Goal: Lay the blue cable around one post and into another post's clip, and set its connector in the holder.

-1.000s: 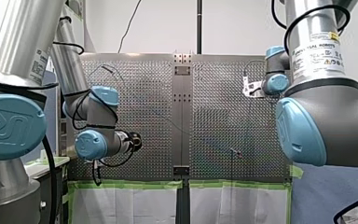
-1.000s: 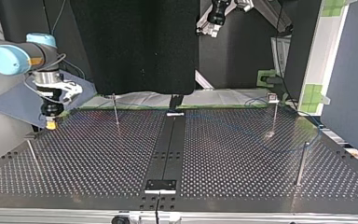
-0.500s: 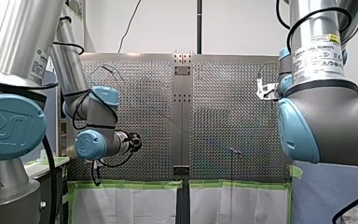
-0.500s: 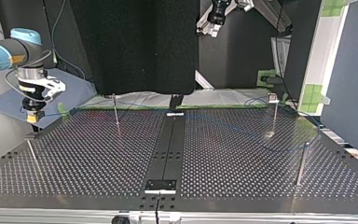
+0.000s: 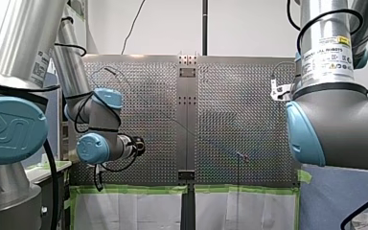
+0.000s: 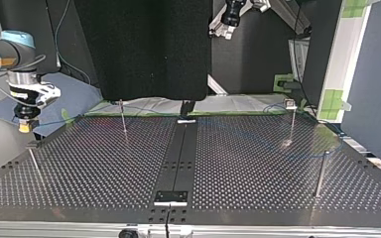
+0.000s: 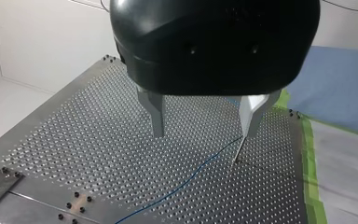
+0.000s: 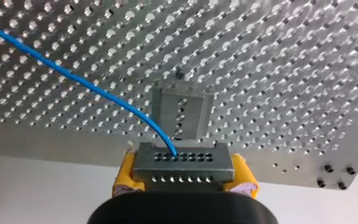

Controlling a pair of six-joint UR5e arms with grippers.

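Observation:
In the right wrist view my right gripper (image 8: pixel 182 179), with yellow pads, is shut on a grey connector (image 8: pixel 182 167) pierced with small holes. The blue cable (image 8: pixel 79 80) leaves the connector and runs away over the perforated table. A small metal holder (image 8: pixel 182 113) stands just ahead of the connector, apart from it. In the top view my right gripper (image 6: pixel 25 127) hangs at the far left, above the table's corner. My left gripper (image 7: pixel 203 133) is open and holds nothing, high over the table; the blue cable (image 7: pixel 191 179) lies below it beside a thin post (image 7: pixel 237 151).
Thin posts stand on the table (image 6: pixel 188 198): one at back left (image 6: pixel 123 118), one with a clip at back right (image 6: pixel 291 121), one at front right (image 6: pixel 321 173), one at the left edge (image 6: pixel 33 161). Green tape (image 7: pixel 313 186) lines the table's edge.
My right gripper has carried the connector toward the top view's left, out over the table's corner, and risen a little. My left arm has stayed still with its fingers apart.

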